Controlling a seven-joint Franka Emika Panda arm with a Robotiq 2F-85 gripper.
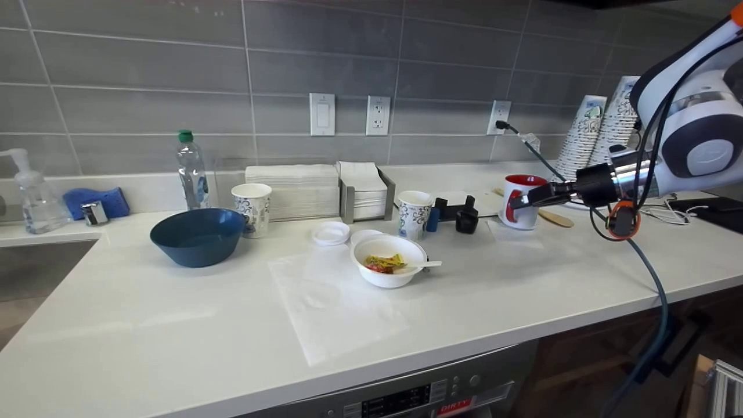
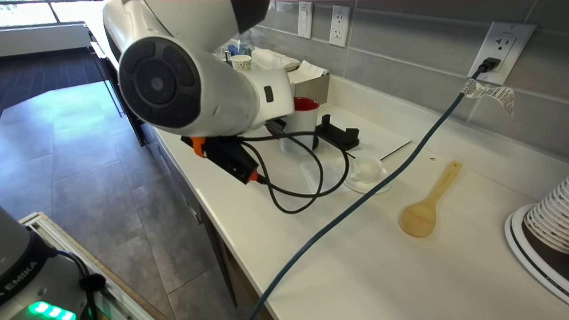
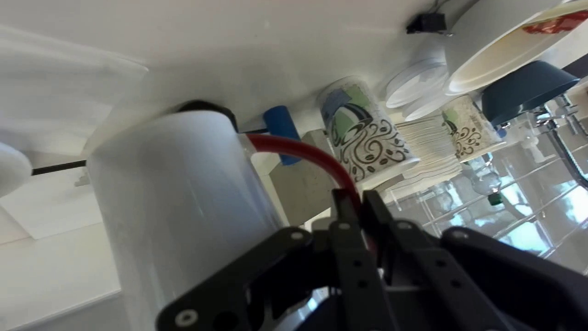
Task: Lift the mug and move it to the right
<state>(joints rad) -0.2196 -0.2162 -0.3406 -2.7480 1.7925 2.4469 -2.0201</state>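
Observation:
The mug is white outside, with a red inside and a red handle. In an exterior view the mug (image 1: 525,217) is at the right part of the counter, close to upright. The arm partly covers the mug (image 2: 303,122) in an exterior view. Large at the left of the wrist view, the mug (image 3: 179,197) shows its white side, and its red handle (image 3: 298,149) runs in between the fingertips of my gripper (image 3: 353,195). The jaws are shut on that handle. Whether the mug's base touches the counter I cannot tell.
Left of the mug are a black holder (image 1: 466,219), a paper cup (image 1: 414,217) and a white bowl (image 1: 386,280) with food wrappers. A small white cup (image 2: 367,170) on a saucer, a wooden spoon (image 2: 420,218) and a blue-green cable (image 2: 351,209) lie nearby. Cup stacks (image 1: 582,139) stand behind.

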